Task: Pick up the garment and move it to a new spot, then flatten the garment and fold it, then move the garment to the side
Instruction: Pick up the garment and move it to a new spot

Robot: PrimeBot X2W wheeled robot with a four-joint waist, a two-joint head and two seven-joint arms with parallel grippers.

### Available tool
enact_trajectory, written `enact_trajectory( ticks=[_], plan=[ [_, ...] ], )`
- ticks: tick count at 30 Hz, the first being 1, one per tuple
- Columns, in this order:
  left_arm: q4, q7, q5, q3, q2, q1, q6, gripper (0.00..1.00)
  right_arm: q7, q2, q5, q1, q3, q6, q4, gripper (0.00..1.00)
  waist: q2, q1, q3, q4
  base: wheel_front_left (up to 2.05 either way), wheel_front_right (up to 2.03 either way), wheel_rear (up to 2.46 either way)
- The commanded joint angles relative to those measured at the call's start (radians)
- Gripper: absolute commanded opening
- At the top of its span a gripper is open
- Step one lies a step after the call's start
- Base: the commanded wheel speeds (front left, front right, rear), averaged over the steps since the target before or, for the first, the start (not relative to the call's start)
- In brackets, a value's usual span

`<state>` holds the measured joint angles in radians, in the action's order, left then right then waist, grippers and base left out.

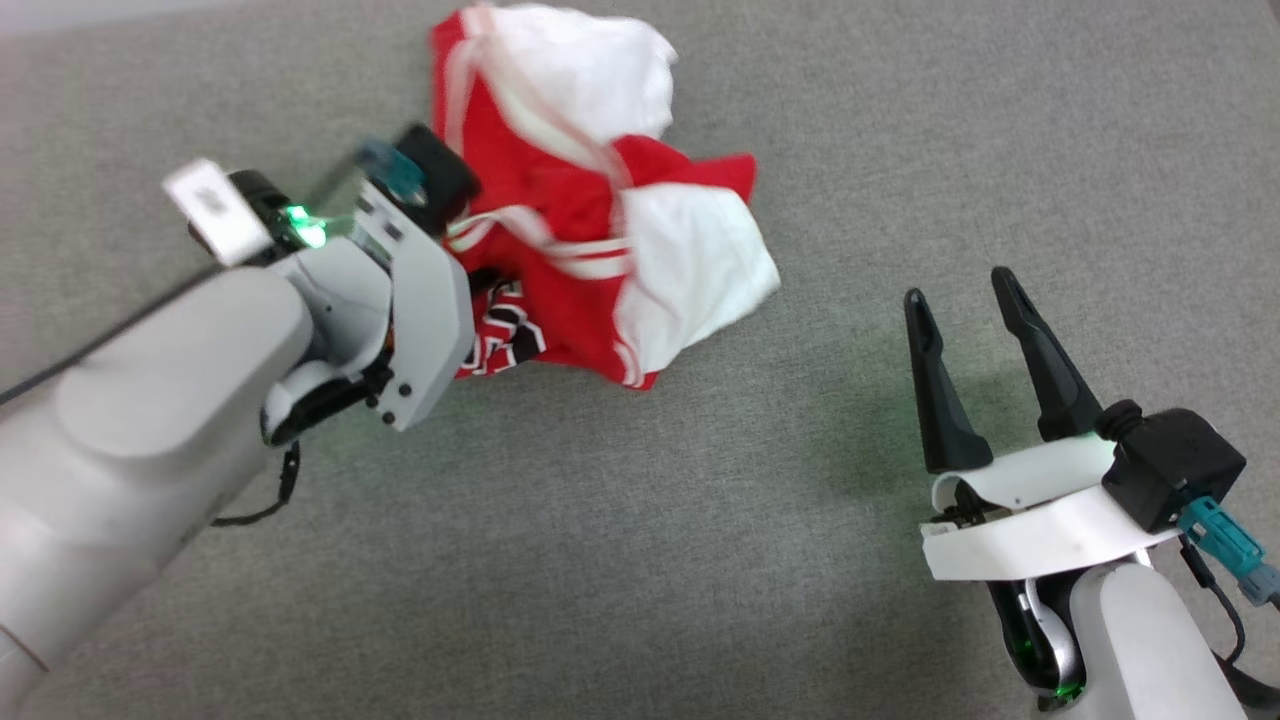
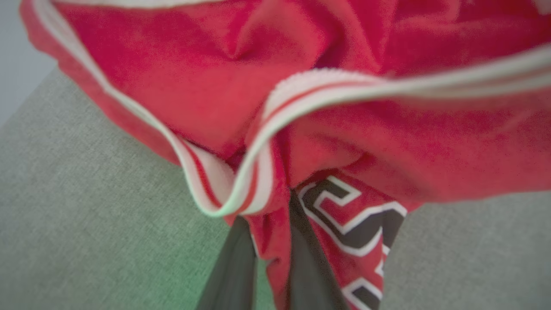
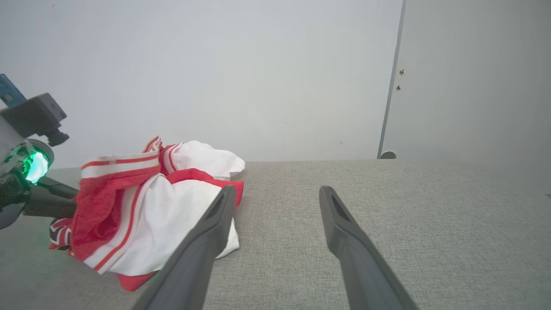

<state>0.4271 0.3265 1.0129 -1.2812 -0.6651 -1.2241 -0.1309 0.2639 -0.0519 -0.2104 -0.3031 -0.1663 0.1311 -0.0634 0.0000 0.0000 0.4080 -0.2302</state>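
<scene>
The garment (image 1: 585,215), a red jersey with white sleeves and striped trim, lies crumpled on the grey cloth surface at the upper middle of the head view. My left gripper (image 1: 474,290) reaches into its left edge, with the fingertips hidden behind the wrist. Seen from the left wrist, the left gripper (image 2: 267,213) is shut on a fold of the red garment (image 2: 387,142), beside the striped trim and the black numerals. My right gripper (image 1: 960,285) stands open and holds nothing, to the garment's right. From the right wrist, the right gripper (image 3: 277,191) is open, with the garment (image 3: 163,211) to its left.
A grey fabric surface (image 1: 700,520) spreads all around the garment. In the right wrist view a pale wall (image 3: 215,77) rises behind the surface's far edge, with a door seam (image 3: 389,94) and a small doorstop (image 3: 387,155).
</scene>
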Motion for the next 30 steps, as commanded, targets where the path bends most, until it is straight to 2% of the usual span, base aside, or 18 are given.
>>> enact_trajectory(
  ticks=[1, 4, 11, 17, 18, 19, 20, 21, 22, 30],
  plan=[
    [-0.005, 0.031, -0.064, 0.000, 0.001, 0.017, 0.000, 0.00, 0.001, 0.002, -0.008, -0.018, -0.005, -0.001, 0.007, 1.00, 0.0000, 0.0000, 0.023, -0.014, 0.00, 0.00, 0.00],
    [-0.004, 0.090, -0.143, -0.008, 0.002, 0.054, 0.000, 0.00, 0.001, 0.002, -0.011, -0.023, -0.012, -0.001, 0.015, 1.00, 0.0000, 0.0000, 0.048, -0.031, 0.00, 0.00, 0.00],
    [0.006, 0.137, -0.194, -0.022, 0.014, 0.084, 0.000, 0.00, 0.001, 0.002, -0.020, -0.037, -0.015, -0.001, 0.029, 1.00, 0.0000, 0.0000, 0.082, -0.055, 0.00, 0.00, 0.00],
    [0.026, 0.102, -0.188, -0.023, 0.020, 0.079, 0.001, 0.00, 0.001, 0.002, -0.001, -0.037, -0.015, -0.001, 0.015, 1.00, 0.0000, 0.0000, 0.070, -0.040, 0.00, 0.00, 0.00],
    [0.030, 0.083, -0.178, -0.021, 0.023, 0.071, 0.001, 0.03, 0.001, 0.002, 0.004, -0.038, -0.015, -0.001, 0.010, 1.00, 0.0000, 0.0000, 0.063, -0.033, 0.00, 0.00, 0.00],
    [0.038, 0.061, -0.159, -0.019, 0.030, 0.063, 0.001, 0.23, 0.001, 0.002, 0.014, -0.039, -0.015, -0.001, 0.006, 1.00, 0.0000, 0.0000, 0.053, -0.024, 0.00, 0.00, 0.00],
    [0.041, 0.039, -0.142, -0.017, 0.038, 0.055, 0.001, 0.48, 0.001, 0.002, 0.022, -0.038, -0.014, -0.001, 0.001, 1.00, 0.0000, 0.0000, 0.043, -0.014, 0.00, 0.00, 0.00],
    [0.044, 0.014, -0.121, -0.015, 0.044, 0.047, 0.001, 0.89, 0.001, 0.002, 0.029, -0.037, -0.014, -0.001, -0.005, 1.00, 0.0000, 0.0000, 0.032, -0.004, 0.00, 0.00, 0.00],
    [0.045, -0.009, -0.102, -0.013, 0.051, 0.044, 0.001, 1.00, 0.001, 0.002, 0.039, -0.035, -0.013, -0.001, -0.011, 1.00, 0.0000, 0.0000, 0.018, 0.007, 0.00, 0.00, 0.00],
    [0.068, -0.223, 0.041, 0.000, 0.082, 0.043, 0.001, 1.00, 0.001, 0.002, 0.127, -0.001, 0.008, -0.001, -0.076, 1.00, 0.0000, 0.0000, -0.102, 0.120, 0.00, 0.00, 0.00]
  ],
)
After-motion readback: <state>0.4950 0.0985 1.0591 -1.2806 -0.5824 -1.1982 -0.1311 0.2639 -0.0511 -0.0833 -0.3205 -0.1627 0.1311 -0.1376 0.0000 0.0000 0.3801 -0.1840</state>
